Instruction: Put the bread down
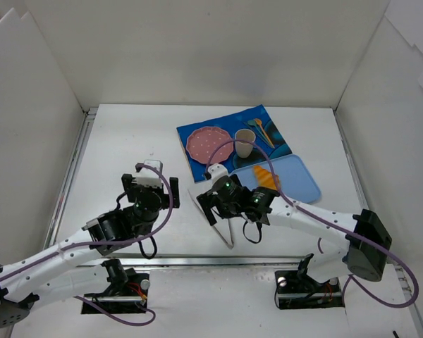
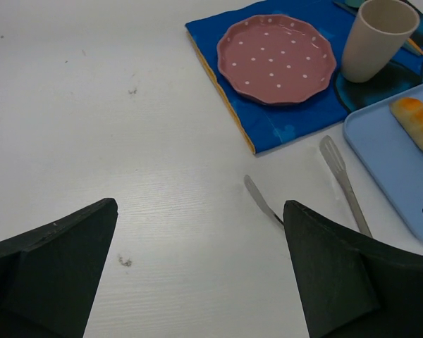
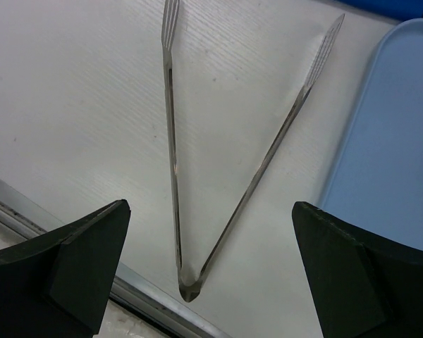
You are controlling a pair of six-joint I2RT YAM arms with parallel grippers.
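The bread point(image 1: 266, 176), a small golden-orange ridged piece, lies on the light blue tray point(image 1: 303, 184). In the left wrist view the bread point(image 2: 419, 123) shows at the right edge, on the tray point(image 2: 391, 165). My right gripper point(image 1: 211, 205) hangs open over metal tongs point(image 1: 222, 227) to the left of the tray. The right wrist view has the right gripper point(image 3: 211, 208) wide apart above the tongs point(image 3: 175, 176), nothing between its fingers. My left gripper point(image 1: 150, 187) stands open over bare table, empty in its own view point(image 2: 200, 205).
A blue cloth point(image 1: 211, 163) at the back carries a pink dotted plate point(image 1: 208, 142), a beige cup point(image 1: 244, 143) and a spoon point(image 1: 259, 128). White walls enclose the table on three sides. A metal rail point(image 3: 70, 250) runs along the near edge.
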